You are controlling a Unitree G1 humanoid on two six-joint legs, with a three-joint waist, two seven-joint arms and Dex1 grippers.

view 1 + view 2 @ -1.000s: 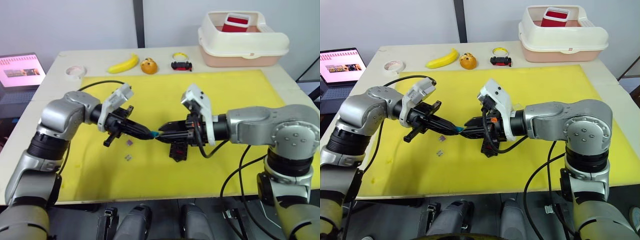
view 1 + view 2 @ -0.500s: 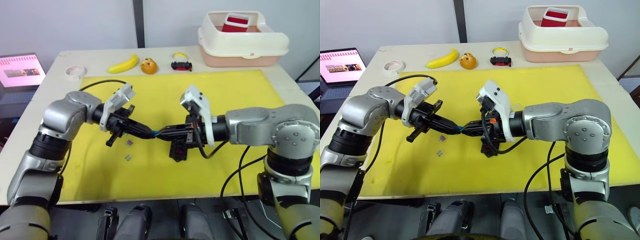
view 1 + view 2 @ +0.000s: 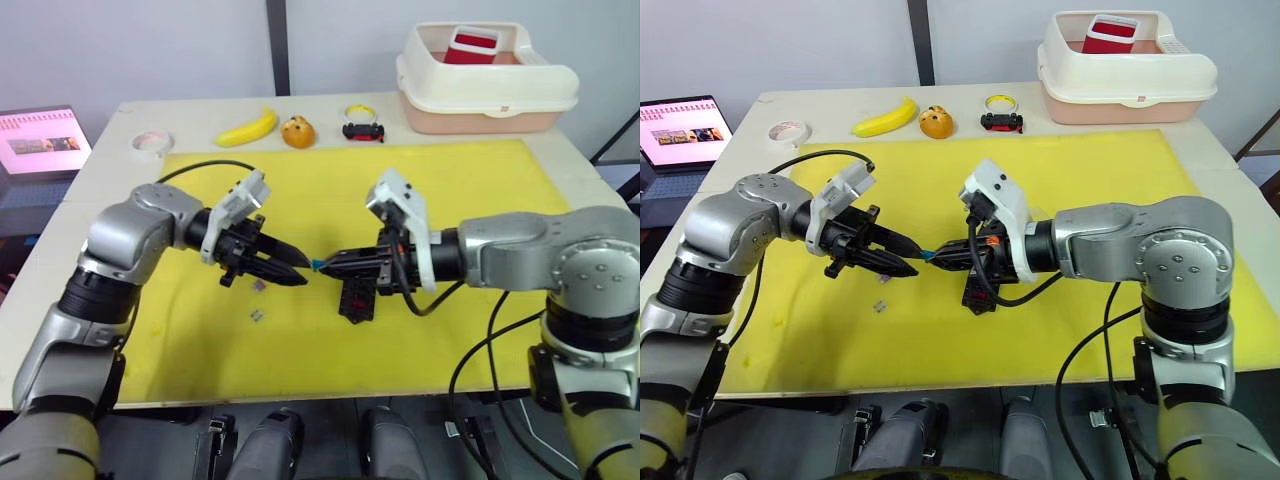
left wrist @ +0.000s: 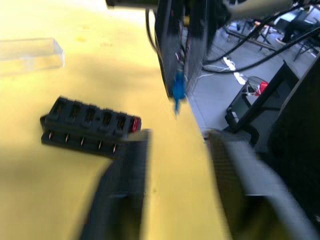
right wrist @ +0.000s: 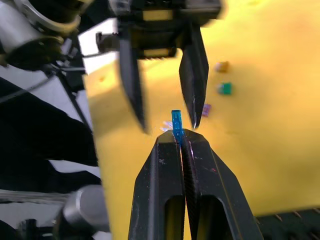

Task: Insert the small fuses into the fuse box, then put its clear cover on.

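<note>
Left eye view: on the yellow mat [image 3: 480,190] that covers the surface, the two arms meet near the centre of the frame. The left gripper [image 3: 296,268] has its jaws parted, tips pointing toward the right gripper [image 3: 330,265], whose jaws are closed on a teal fuse [image 3: 317,264] held above the mat. The fuse box [image 3: 357,298] lies just below the right gripper, centre of the frame. Two loose fuses [image 3: 257,315] rest on the mat lower left of centre, one partly under the left gripper. Along the top edge sit a tape roll [image 3: 151,144], a banana [image 3: 248,127], an orange round thing [image 3: 296,131], a small black-and-red item [image 3: 362,130] and a cream tub [image 3: 485,82].

Right eye view: the same layout, with the teal fuse between the two sets of fingertips at mid-frame and a laptop [image 3: 680,130] at the left edge.

Left wrist view: the fuse box lies left of centre with a red fuse [image 4: 135,124] seated in its end slot. The clear cover [image 4: 30,55] lies at the upper left, apart from the box. The teal fuse hangs from the right gripper at top centre.

Right wrist view: the closed jaws pinch the teal fuse upright at centre. The left gripper's two fingers [image 5: 194,75] stand spread beyond it, not touching it. Yellow-brown, green and purple fuses [image 5: 224,88] lie on the mat at the right.
</note>
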